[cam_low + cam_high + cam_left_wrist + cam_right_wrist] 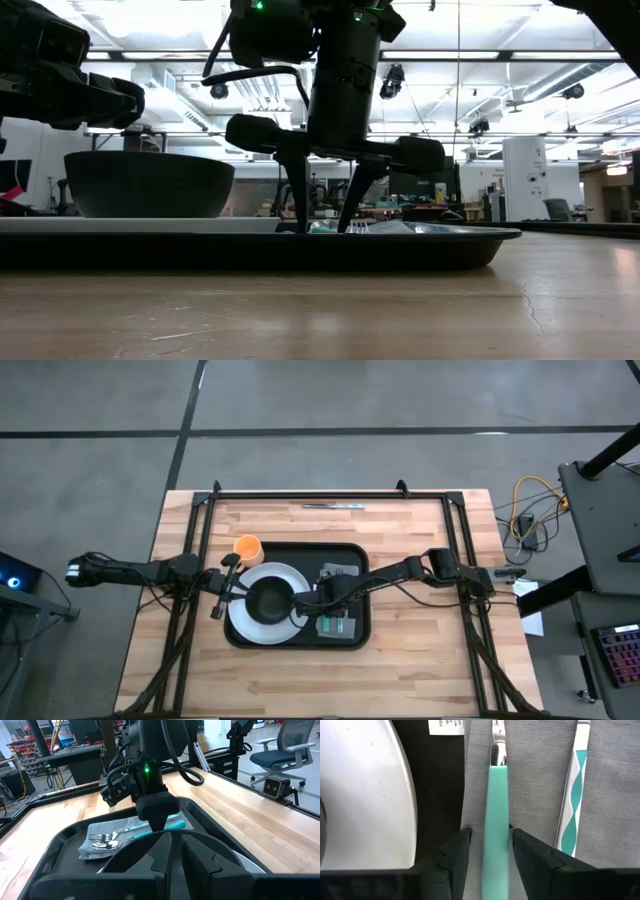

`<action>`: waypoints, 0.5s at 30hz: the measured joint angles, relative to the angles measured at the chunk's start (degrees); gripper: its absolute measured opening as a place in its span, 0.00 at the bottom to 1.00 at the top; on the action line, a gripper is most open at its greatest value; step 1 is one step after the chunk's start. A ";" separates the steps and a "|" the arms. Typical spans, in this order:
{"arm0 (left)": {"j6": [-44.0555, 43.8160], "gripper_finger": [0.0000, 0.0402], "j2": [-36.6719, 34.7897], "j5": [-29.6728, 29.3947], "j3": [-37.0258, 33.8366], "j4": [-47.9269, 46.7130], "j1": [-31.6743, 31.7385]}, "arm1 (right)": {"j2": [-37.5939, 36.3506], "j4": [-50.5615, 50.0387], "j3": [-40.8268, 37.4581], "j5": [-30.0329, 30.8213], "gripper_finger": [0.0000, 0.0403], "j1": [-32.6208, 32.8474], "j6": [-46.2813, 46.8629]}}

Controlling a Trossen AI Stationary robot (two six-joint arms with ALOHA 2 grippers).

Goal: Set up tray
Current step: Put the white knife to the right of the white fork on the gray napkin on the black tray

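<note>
The black tray (300, 555) lies mid-table. On it a white plate (250, 628) carries a dark bowl (268, 600), and a grey napkin (535, 795) lies beside the plate with cutlery on top. My right gripper (490, 850) is open and points down at the napkin. Its fingers stand on either side of a teal utensil handle (497, 810), and a small gap shows on one side. In the low view its fingertips (300, 225) reach down to the tray. My left gripper (238, 588) is shut and hovers above the plate, its fingertips over the bowl's left rim.
A second utensil with a white-and-teal wavy handle (575, 795) lies on the napkin beside the teal one. An orange cup (248, 547) stands in the tray's far left corner. A thin metal piece (335, 506) lies near the far edge. Bare wood surrounds the tray.
</note>
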 joint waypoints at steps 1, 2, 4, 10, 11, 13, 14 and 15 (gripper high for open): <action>0.00 0.06 0.00 0.00 0.00 0.01 0.00 | 0.00 -0.02 0.00 -0.01 0.34 0.00 -0.19; 0.00 0.06 0.00 0.02 0.00 0.00 -0.01 | -0.02 -0.02 0.00 0.01 0.33 0.00 -0.22; 0.00 0.06 0.00 0.02 0.00 0.01 -0.01 | -0.08 -0.02 0.00 -0.01 0.33 0.00 -0.60; 0.00 0.06 0.00 0.02 0.00 0.00 0.00 | -0.50 -0.17 0.00 0.01 0.32 -0.02 -1.57; 0.00 0.06 0.00 0.02 0.00 0.00 -0.02 | -0.60 -0.24 0.00 0.01 0.32 -0.03 -1.67; 0.00 0.06 0.00 0.01 -0.01 0.00 -0.02 | -0.79 -0.48 0.02 0.01 0.32 -0.04 -1.77; 0.00 0.06 0.00 0.00 0.00 0.00 -0.02 | -0.85 -0.93 0.04 0.00 0.32 -0.04 -1.93; 0.00 0.06 0.00 0.00 -0.01 0.02 0.00 | -0.87 -1.27 0.04 0.01 0.32 -0.04 -2.45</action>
